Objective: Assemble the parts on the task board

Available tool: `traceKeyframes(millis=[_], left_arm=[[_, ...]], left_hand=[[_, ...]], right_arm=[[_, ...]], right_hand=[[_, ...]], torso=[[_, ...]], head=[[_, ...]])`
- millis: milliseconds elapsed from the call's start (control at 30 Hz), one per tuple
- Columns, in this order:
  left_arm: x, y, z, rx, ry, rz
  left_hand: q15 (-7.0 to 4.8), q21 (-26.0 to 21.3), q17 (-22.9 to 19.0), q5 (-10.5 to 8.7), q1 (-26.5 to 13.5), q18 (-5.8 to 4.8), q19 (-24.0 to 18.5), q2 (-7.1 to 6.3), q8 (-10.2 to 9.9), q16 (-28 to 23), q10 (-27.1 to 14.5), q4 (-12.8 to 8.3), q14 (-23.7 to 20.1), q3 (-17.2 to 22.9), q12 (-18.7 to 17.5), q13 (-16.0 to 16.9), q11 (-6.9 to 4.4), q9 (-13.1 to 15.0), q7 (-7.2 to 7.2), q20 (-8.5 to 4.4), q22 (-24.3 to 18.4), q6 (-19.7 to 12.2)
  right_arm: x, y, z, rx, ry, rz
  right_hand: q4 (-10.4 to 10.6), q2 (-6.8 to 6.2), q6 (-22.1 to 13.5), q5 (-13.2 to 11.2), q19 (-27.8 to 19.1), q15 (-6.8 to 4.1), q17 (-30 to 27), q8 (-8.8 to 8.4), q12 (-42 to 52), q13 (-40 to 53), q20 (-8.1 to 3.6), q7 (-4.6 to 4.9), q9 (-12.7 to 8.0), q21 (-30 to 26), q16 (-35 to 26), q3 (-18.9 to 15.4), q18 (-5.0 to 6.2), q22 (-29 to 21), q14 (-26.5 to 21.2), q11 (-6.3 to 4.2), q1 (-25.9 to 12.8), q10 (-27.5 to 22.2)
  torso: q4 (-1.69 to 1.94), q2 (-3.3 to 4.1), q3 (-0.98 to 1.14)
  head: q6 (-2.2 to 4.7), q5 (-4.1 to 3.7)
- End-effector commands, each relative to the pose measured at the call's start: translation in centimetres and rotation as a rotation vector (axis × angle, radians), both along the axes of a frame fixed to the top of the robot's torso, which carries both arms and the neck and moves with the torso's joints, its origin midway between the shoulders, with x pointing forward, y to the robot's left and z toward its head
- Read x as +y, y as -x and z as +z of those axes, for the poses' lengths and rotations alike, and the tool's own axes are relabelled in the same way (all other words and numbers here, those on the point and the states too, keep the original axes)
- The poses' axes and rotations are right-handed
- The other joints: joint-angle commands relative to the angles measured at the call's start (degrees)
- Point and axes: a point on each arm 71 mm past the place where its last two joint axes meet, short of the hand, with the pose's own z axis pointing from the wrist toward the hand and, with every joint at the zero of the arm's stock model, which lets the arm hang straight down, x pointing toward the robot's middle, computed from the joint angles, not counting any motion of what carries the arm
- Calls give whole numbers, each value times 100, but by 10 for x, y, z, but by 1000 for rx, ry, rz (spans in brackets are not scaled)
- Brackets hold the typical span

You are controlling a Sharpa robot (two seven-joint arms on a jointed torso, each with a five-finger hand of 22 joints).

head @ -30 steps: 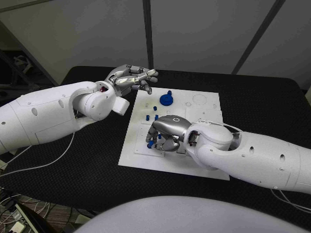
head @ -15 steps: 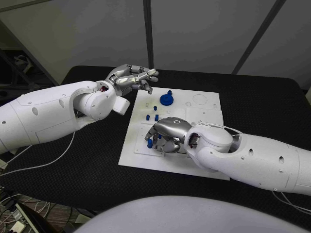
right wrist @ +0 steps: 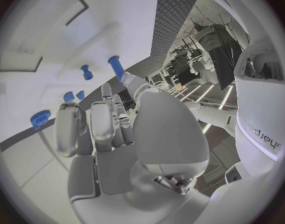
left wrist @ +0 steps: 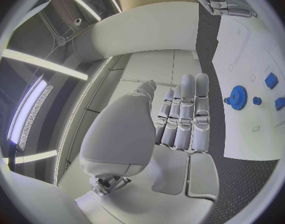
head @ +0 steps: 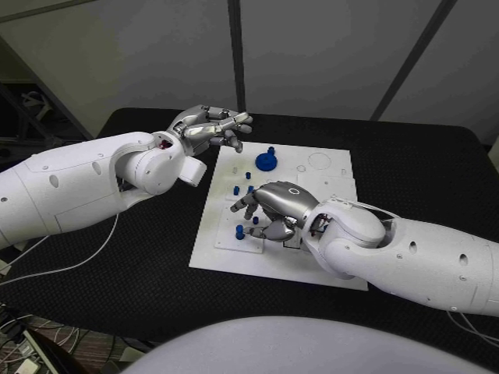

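Head view: the flat white rectangular task board (head: 317,261) is lying at the middle of the black bench (head: 429,167). A round blue toothed gear part (head: 269,160) is standing on the board's far end, and several small blue peg parts (head: 244,188) are standing just nearer. The right hand (head: 274,210) is hovering over the board's near half, its fingers (head: 245,204) spread loosely and holding nothing; one more small blue peg (head: 239,231) is standing just beside them. The left hand (head: 210,128) is hanging off the board's far left corner, fingers curled in on nothing.

Left wrist view: the left hand's fingers (left wrist: 182,115) are lying together, empty, with the gear (left wrist: 238,97) well apart.

Right wrist view: the fingers (right wrist: 95,127) are parted, gripping nothing; an upright blue peg (right wrist: 115,67) is standing near the fingertips.

Judgement: assembly is appearing partly done, with several pegs probably still awaiting seating.
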Motion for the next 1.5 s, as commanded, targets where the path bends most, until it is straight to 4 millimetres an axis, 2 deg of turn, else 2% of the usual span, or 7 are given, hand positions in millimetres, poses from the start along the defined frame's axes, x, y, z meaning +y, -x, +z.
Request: traceKeyframes(millis=[33,167,300,400,567,833,1500], left_arm=[[0,0,1,-1,6,-10],[1,0,1,0,4,-6],[4,2,-1,3,-1,-2],[7,4,-2,6,-5,1],[11,6,-3,6,-8,8],[12,8,-5,1,-7,16],[12,10,-5,-3,-4,17]], left_hand=[[-2,-37,-7,-2,38,-71,12,40,22,-14,-29,1,-26,-27,29,8,9,-5,11,44,-9,-33],[-1,-40,-9,-4,31,-71,13,40,28,-14,-34,6,-27,-39,37,9,10,-5,12,45,-11,-38],[0,-41,-9,-4,28,-71,13,41,31,-13,-35,9,-28,-44,41,10,10,-5,12,46,-12,-39],[0,-41,-9,-4,28,-71,13,41,31,-13,-35,9,-28,-44,41,10,10,-5,12,46,-12,-39],[0,-41,-9,-4,28,-71,13,41,31,-13,-35,9,-28,-44,41,10,10,-5,12,46,-12,-39],[0,-44,-11,-5,21,-71,15,40,40,-12,-37,14,-29,-57,52,12,10,-4,11,47,-15,-41],[-1,-45,-12,-4,25,-70,16,43,47,-11,-35,12,-28,-61,61,14,8,-3,9,47,-16,-38]], right_arm=[[-11,1,9,-12,-110,-34],[-43,-5,18,83,-147,-149],[-79,-10,26,194,-151,-290],[-104,-9,28,266,-101,-374],[-139,-2,28,345,-13,-486],[-169,4,28,331,60,-634],[-162,12,2,388,192,-695]], right_hand=[[11,-14,174,-14,-22,-2,8,83,112,36,-11,131,39,-16,-22,-61,-33,388,75,-45,30,22],[112,59,758,28,23,-7,78,329,420,171,-29,374,132,21,35,-138,-49,435,102,-45,-19,409],[226,51,1022,110,219,-127,356,473,1055,571,-103,266,170,210,242,-336,-108,661,182,-212,-163,1105],[502,-28,947,471,301,-173,606,527,1757,1166,-172,202,176,293,417,-752,-136,762,222,-261,-560,1171],[953,138,973,641,487,-226,1203,1014,5060,4712,-221,148,389,487,810,-1497,-208,1008,287,-354,-669,1109],[1110,244,798,689,571,-222,1385,1351,5819,5662,-225,110,611,571,927,-1958,-236,1118,301,-320,-479,1093],[1148,315,692,706,632,-213,1584,1520,6202,6242,-211,102,782,632,1039,-2479,-259,1199,320,-318,-610,1266]], torso=[[-6,-13,2],[-21,-23,-4],[-68,-47,0],[-112,-53,23],[-174,-71,19],[-199,-82,18],[-193,-82,-2]], head=[[19,-28],[69,-119],[146,-209],[181,-293],[199,-491],[250,-797],[247,-789]])
